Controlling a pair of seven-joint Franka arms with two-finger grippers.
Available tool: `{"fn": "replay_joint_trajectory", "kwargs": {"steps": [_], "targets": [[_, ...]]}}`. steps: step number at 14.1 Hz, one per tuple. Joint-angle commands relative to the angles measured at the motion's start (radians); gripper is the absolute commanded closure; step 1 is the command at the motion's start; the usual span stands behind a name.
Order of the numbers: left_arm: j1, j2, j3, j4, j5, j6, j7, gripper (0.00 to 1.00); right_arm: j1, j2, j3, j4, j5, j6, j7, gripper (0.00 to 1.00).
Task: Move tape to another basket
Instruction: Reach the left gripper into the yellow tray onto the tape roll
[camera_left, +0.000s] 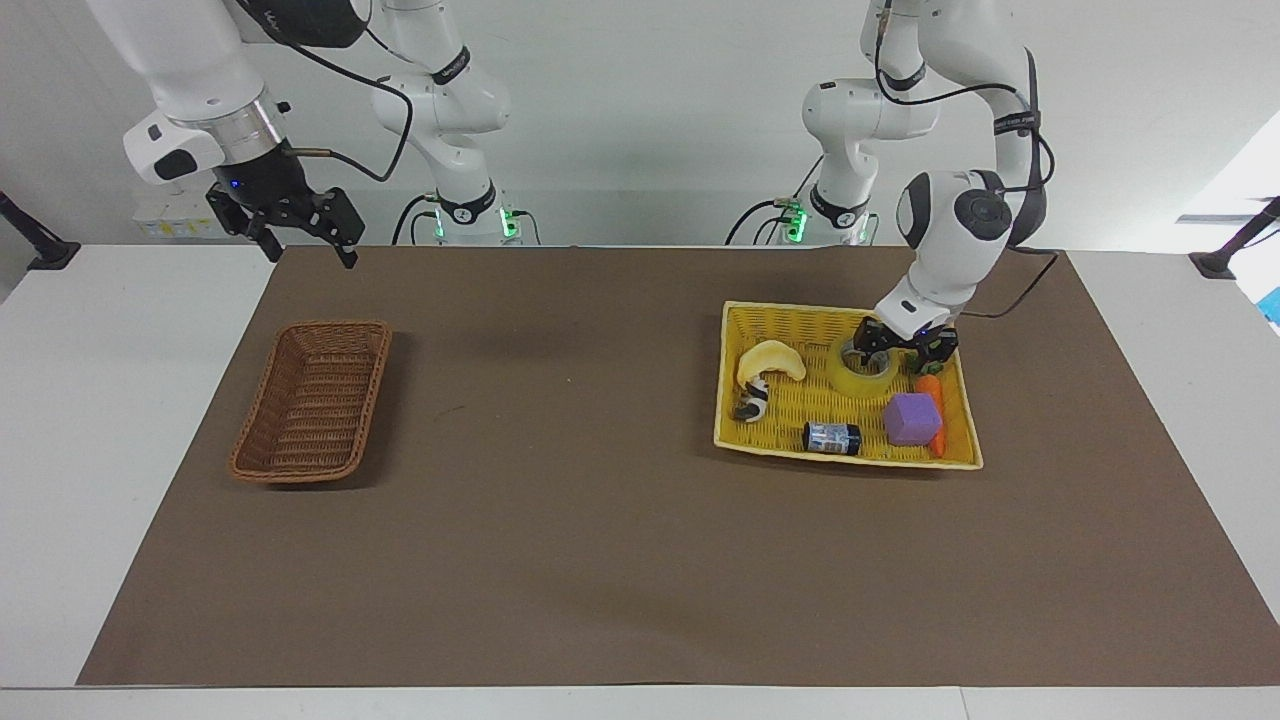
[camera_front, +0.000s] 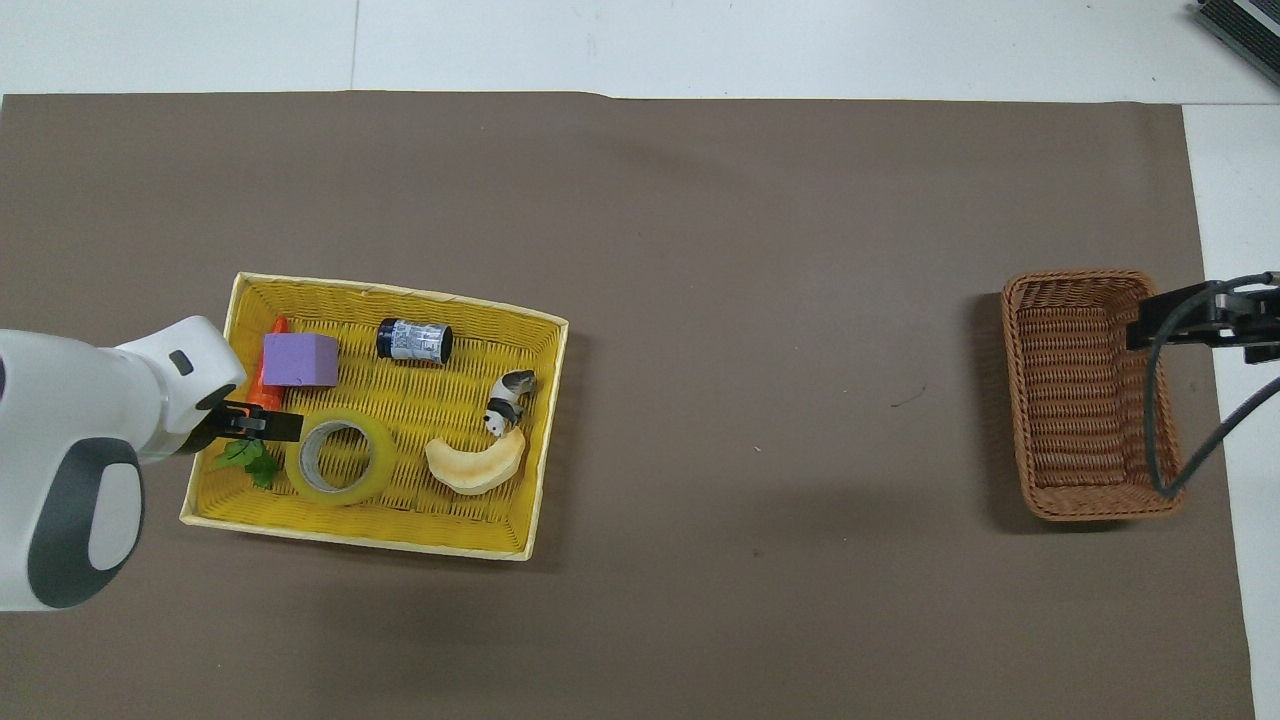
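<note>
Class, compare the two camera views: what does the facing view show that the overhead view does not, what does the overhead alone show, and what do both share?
Facing only: both arm bases, and the left gripper low at the tape's rim.
Overhead only: the carrot's leaves in plain view.
Both: the tape lying in the yellow basket, the brown basket at the right arm's end, and the right gripper waiting, open.
</note>
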Motion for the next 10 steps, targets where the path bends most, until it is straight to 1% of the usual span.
{"fn": "replay_joint_trajectory", "kwargs": {"steps": [1,4,5,8,10], "targets": [[-0.017,0.008,0.014,-0.015,0.006,0.027,0.005,1.00,-0.010,-0.028,0.004,-0.038,-0.013,0.028,-0.032,0.00],[-0.017,0.005,0.014,0.023,0.006,-0.001,0.004,1.00,-0.010,-0.029,0.003,-0.038,-0.013,0.028,-0.032,0.00],[-0.011,-0.006,0.014,0.046,0.006,-0.045,0.007,1.00,-0.010,-0.028,0.003,-0.038,-0.013,0.028,-0.032,0.00],[-0.005,-0.003,0.016,0.181,0.006,-0.229,0.007,1.00,-0.010,-0.028,0.003,-0.038,-0.013,0.029,-0.032,0.00],[-0.002,-0.008,0.016,0.261,0.006,-0.326,-0.002,1.00,-0.008,-0.029,0.003,-0.038,-0.013,0.028,-0.032,0.00]]}}
